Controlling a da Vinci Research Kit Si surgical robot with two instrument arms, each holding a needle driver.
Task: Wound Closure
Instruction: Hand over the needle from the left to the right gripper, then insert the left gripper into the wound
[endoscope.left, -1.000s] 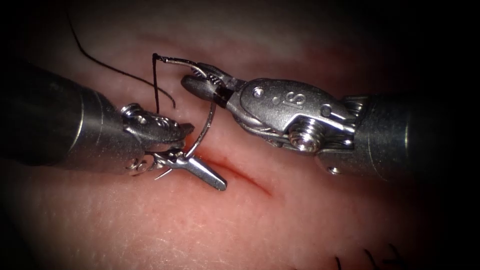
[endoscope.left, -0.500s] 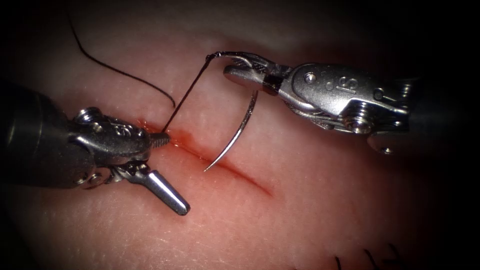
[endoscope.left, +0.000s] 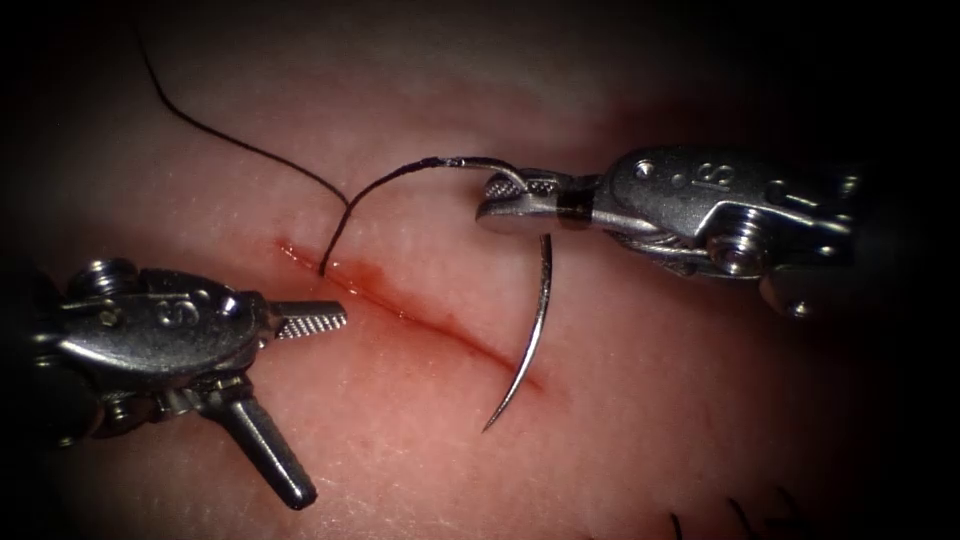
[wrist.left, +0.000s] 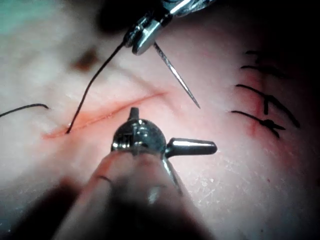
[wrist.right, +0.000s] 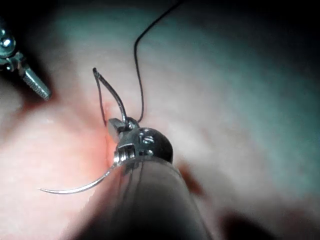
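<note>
This is a surgical training bench in a research lab rather than an operating room. A bare slab of pale tissue (endoscope.left: 620, 440) carries a short red cut (endoscope.left: 420, 315), and two steel wristed needle drivers work over it with a curved needle (endoscope.left: 530, 340) and black thread (endoscope.left: 370, 190). Finished black stitches (wrist.left: 265, 107) sit on the same slab.

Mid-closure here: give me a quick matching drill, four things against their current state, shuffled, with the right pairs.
1. needle
2. left tool
3. right tool
4. thread

A. jaws open, holding nothing
B. enters the tissue at the left end of the cut
C. clear of the tissue, tip over the cut's right end
D. shut on the needle near its thread end

Pairs: 1-C, 2-A, 3-D, 4-B
</note>
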